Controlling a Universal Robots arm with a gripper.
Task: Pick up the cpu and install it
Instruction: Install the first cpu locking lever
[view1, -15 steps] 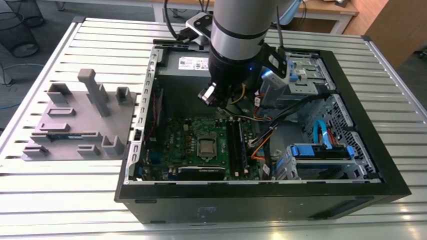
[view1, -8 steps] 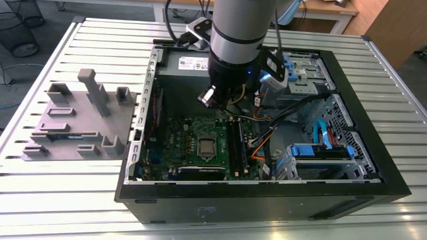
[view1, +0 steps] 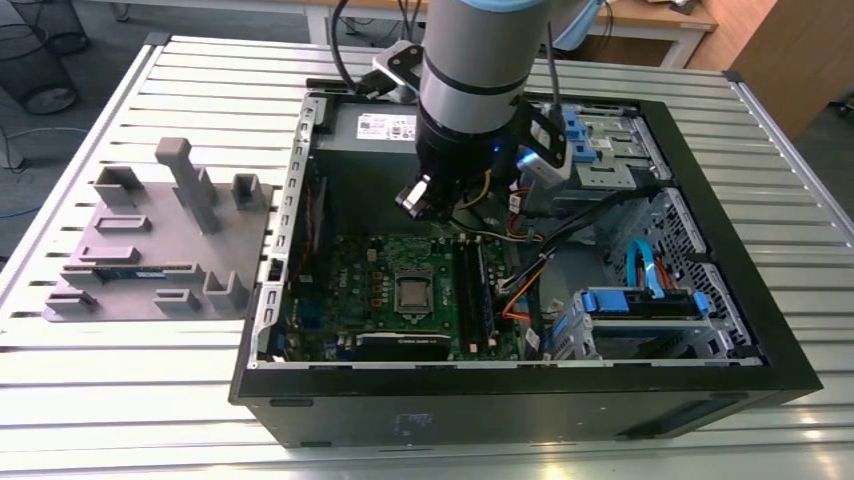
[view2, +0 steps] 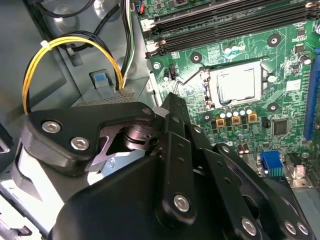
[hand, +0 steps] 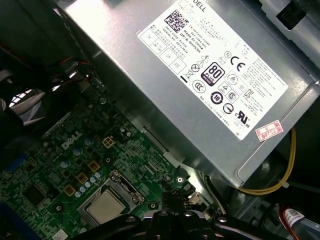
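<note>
1. Exterior view: the arm (view1: 474, 90) reaches down into the open computer case (view1: 747, 330), which lies on its side on a slatted desk (view1: 200, 400). The gripper (view1: 430, 200) hangs above the upper edge of the green motherboard (view1: 347, 290), close to the grey power supply (view1: 367, 128).
2. To the exterior view's left of the case, a grey parts fixture (view1: 147, 250) sits on the desk, well apart from the arm.
3. The cpu (view2: 239, 84) lies flat in the socket on the motherboard; in the second wrist view its silver top shows inside the metal socket frame (view2: 207, 85). The first wrist view shows it (hand: 106, 208) as well, just beyond the gripper's dark linkage.
4. In the second wrist view the gripper fingers (view2: 176, 107) appear drawn together to a narrow point with nothing between them, so I judge the gripper closed and empty. It stands near the cpu but not touching it.
5. Step in hand, as a judgement: the chip already sits in its socket, so the pick and placement look done, and the work now concerns the socket itself. Whether the frame is latched down I cannot tell.
6. Any further move near the socket calls for care: memory slots (view2: 225, 25) run just beside it, and a yellow cable loop (view2: 70, 42) lies near the gripper body.
</note>
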